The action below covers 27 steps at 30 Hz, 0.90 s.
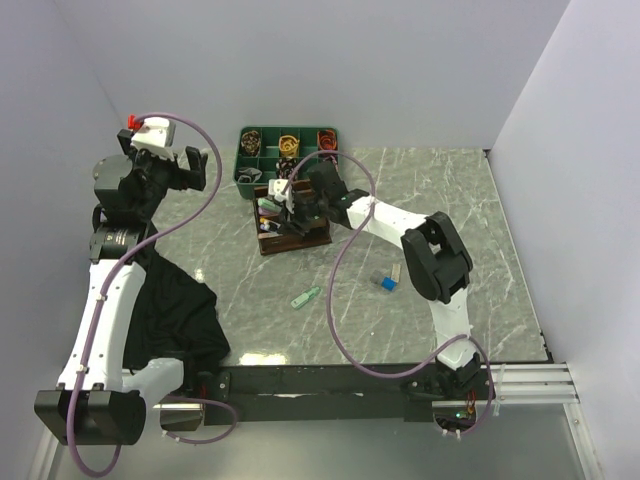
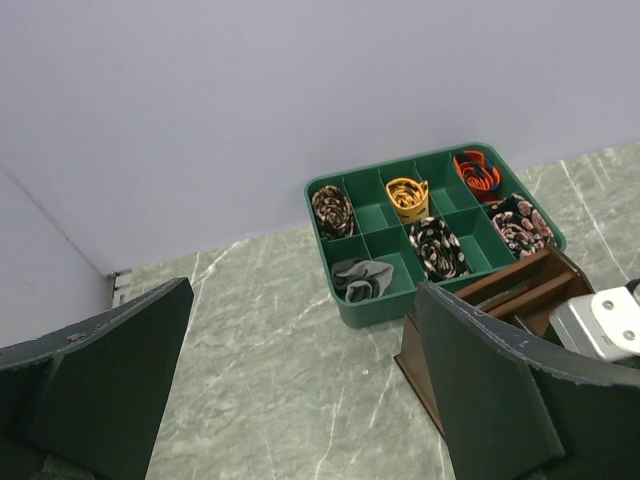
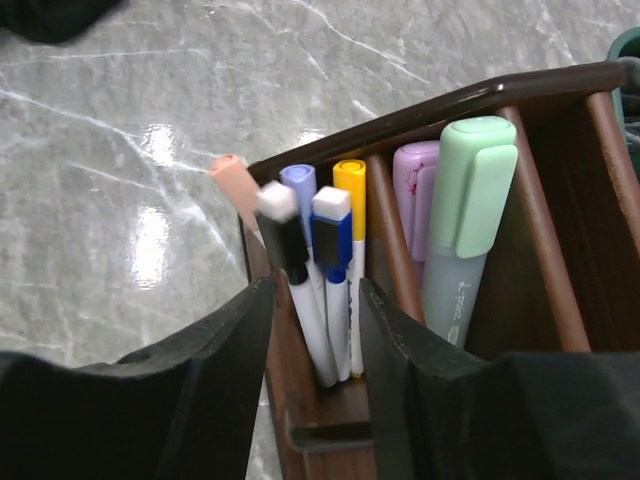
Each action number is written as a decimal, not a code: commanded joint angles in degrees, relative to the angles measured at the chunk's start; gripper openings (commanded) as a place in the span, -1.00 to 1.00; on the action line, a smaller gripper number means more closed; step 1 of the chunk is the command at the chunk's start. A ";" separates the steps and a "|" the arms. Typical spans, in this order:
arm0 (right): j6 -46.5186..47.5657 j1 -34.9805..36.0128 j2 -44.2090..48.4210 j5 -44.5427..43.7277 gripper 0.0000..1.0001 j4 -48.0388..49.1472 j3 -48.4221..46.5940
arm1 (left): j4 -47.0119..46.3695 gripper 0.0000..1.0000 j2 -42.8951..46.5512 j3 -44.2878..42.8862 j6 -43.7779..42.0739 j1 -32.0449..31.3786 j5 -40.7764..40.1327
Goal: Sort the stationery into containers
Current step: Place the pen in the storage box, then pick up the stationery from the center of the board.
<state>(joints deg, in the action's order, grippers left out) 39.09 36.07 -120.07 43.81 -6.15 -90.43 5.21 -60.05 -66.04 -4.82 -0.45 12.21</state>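
Observation:
My right gripper (image 1: 291,207) hangs over the dark brown organiser (image 1: 293,235), open. In the right wrist view its fingers (image 3: 225,340) straddle one narrow compartment of the organiser (image 3: 450,100) without touching the pens. In that compartment stand a black-capped white marker (image 3: 290,250), which is blurred, a blue-capped one (image 3: 331,240), a yellow pen (image 3: 350,185) and a lilac-capped pen (image 3: 298,180). A pink pen (image 3: 232,175) leans at the wall. A lilac marker (image 3: 412,180) and a mint-green highlighter (image 3: 465,200) fill the neighbouring slot. On the table lie a mint-green marker (image 1: 306,297) and a short blue cylinder (image 1: 385,282). My left gripper (image 1: 190,165) is raised at the back left, wide open and empty.
A green tray (image 1: 243,150) of rolled ties stands behind the organiser, against the back wall; its front wall (image 2: 400,305) shows in the left wrist view. A black cloth (image 1: 175,310) lies at the left by the left arm. White walls close in the table on three sides.

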 commanded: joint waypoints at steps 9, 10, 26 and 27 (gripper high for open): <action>-0.52 -0.92 18.46 -1.72 -0.01 -4.28 4.38 | -6.09 0.99 -0.59 -3.74 -3.08 0.27 3.00; 1.32 -1.09 20.30 -0.84 -0.01 -6.83 4.48 | -5.57 0.99 -0.51 -3.92 -3.18 0.27 2.91; 16.06 -3.72 14.50 2.85 0.03 -47.15 -0.29 | 5.93 0.99 -2.26 -0.22 3.49 0.19 21.35; 4.97 -4.78 15.99 3.29 0.03 -38.50 1.99 | 9.86 0.99 -3.05 -0.66 3.76 -1.47 22.32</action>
<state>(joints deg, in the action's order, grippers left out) 63.05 34.59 -109.73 46.00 -56.10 -93.95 6.39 -61.23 -63.11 -4.69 -0.40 24.88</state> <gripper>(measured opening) 0.513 0.995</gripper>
